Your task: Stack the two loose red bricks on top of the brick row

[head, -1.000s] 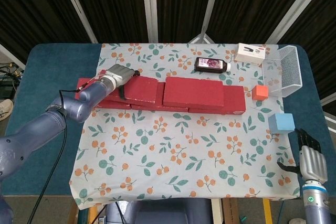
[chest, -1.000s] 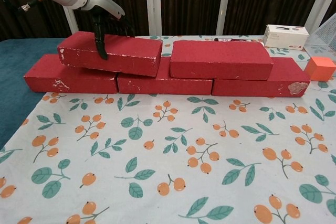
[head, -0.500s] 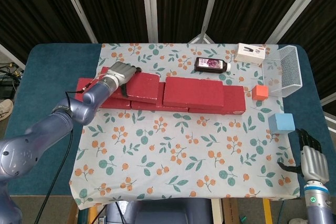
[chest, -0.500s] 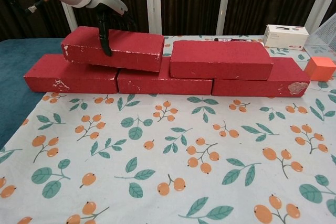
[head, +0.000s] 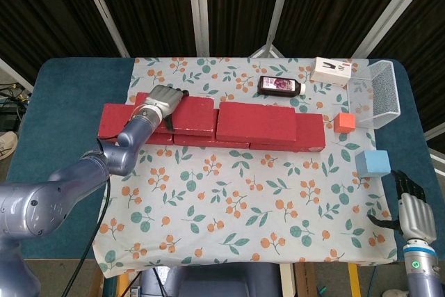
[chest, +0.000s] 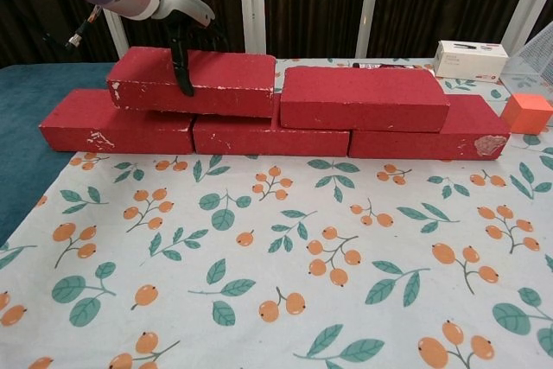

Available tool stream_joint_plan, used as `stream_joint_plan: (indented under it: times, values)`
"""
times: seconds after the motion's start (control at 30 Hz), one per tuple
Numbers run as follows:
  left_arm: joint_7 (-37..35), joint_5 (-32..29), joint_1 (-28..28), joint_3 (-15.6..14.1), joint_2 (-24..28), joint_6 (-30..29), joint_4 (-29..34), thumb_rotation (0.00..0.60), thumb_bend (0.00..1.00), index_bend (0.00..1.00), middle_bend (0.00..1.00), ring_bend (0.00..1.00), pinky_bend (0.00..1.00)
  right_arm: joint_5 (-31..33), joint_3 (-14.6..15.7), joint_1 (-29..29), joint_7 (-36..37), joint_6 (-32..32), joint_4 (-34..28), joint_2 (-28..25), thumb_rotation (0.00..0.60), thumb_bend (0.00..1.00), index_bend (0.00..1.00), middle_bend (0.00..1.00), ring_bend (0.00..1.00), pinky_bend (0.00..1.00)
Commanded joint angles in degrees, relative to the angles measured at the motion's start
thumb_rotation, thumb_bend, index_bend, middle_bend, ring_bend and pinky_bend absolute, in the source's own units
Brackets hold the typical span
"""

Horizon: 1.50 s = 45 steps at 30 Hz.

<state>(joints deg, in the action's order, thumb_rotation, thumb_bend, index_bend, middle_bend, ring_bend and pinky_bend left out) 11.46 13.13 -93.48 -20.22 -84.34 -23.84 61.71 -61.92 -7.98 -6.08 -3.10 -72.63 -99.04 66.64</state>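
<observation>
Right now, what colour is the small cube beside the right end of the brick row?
Orange; the small cube shows best in the chest view.

Row of three red rectangular bricks (chest: 272, 137) across the middle of the frame on a floral tablecloth (chest: 285, 274), two more red bricks on top, the upper-left brick (chest: 225, 82) gripped by the left hand (chest: 183, 45), upper-right brick (chest: 363, 98) just beside it, small orange cube (chest: 526, 113) at right edge, white box (chest: 471, 60) upper right

Matt, scuffed red bricks (chest: 363, 98); printed tablecloth (chest: 285, 265)
</observation>
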Motion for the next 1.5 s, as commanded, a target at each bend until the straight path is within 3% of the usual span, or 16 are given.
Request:
stream_joint_plan:
  times: [0.03, 0.47, 1.5]
  values:
    - [2.14, -2.91, -1.13, -0.97, -0.12, -1.16, 1.42, 0.600, 0.11, 0.37, 0.43, 0.30, 0.27, 0.04, -0.04, -0.06, 0.15, 0.12, -0.04, -0.11, 0.600, 0.10, 0.01, 0.01, 0.00, 0.00]
    - [6.73, -7.11, -1.36, -0.01, -1.38, -2.58, 1.40, 0.600, 0.11, 0.37, 0.43, 0.30, 0.28, -0.23, 0.13, 0.25, 0.98, -0.05, 0.04, -0.39, 0.600, 0.10, 0.01, 0.01, 0.00, 0.00]
    - [11.97, -8.40, 0.68, 4.57, -1.83, -2.34, 0.79, 0.600, 0.11, 0.37, 0.44, 0.30, 0.28, 1.18, 0.01, -0.11, 0.34, 0.63, -0.20, -0.56, 0.600, 0.10, 0.01, 0.01, 0.00, 0.00]
